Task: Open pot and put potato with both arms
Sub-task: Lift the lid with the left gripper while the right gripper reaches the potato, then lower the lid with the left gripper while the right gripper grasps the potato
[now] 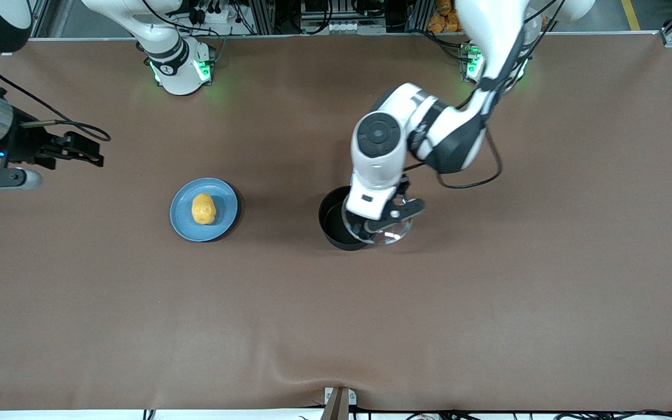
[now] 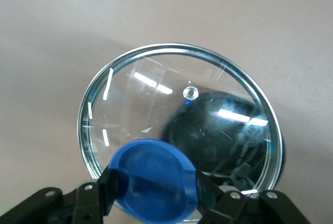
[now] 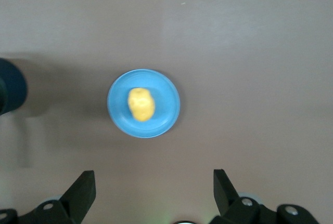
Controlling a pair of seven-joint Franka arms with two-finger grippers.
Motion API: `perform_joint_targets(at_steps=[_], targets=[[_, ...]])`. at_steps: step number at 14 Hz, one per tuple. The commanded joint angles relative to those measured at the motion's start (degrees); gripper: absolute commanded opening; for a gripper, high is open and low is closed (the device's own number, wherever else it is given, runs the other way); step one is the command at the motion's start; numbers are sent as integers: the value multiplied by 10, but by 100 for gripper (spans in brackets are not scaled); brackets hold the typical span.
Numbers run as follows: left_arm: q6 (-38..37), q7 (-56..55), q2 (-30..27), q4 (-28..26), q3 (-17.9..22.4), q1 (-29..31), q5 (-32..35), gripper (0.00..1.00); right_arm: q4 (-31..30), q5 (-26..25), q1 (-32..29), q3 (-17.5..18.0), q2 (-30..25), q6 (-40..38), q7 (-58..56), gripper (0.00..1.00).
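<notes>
The black pot [image 1: 336, 224] stands on the table, its handle hidden under the left arm. My left gripper [image 1: 384, 220] is shut on the blue knob [image 2: 155, 180] of the glass lid [image 1: 393, 232]. It holds the lid lifted, shifted off the pot toward the left arm's end. Through the glass [image 2: 156, 99] the pot's dark inside [image 2: 223, 135] shows. The yellow-orange potato [image 1: 203, 208] lies on a light-blue plate [image 1: 224, 220], toward the right arm's end. My right gripper [image 1: 88, 153] is open and empty, up over the right arm's end; its wrist view shows the potato [image 3: 141, 104] and plate [image 3: 165, 115] below.
Brown cloth covers the table [image 1: 336, 326]. The arms' bases [image 1: 181, 73] stand along the edge farthest from the front camera. A dark blue shape [image 3: 9, 91] shows at the edge of the right wrist view.
</notes>
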Motion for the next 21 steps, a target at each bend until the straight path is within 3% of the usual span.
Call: perform_joint_targets(at_steps=[1,7,11,13,17,21], targets=[[-4,52,-40,-49,-3,53,11,0,-14,56,3,0,10,1,38,100],[-23,216,-143,-74,-8,227,3,0,-148,58,9,1,7,117,43,100],[-26,234,-153,-75,-8,263,2,0,-279,57,29,3,5,267,43,100],[-11,235,-155,-91,-7,265,3,0,-308,57,46,3,9,309,43,100],[209,276,-219,-315,-8,291,2,0,-365,44,75,2,32,405,44,100],[392,282,-196,-465,-12,301,2,0,-383,13,79,2,76,471,44,100]])
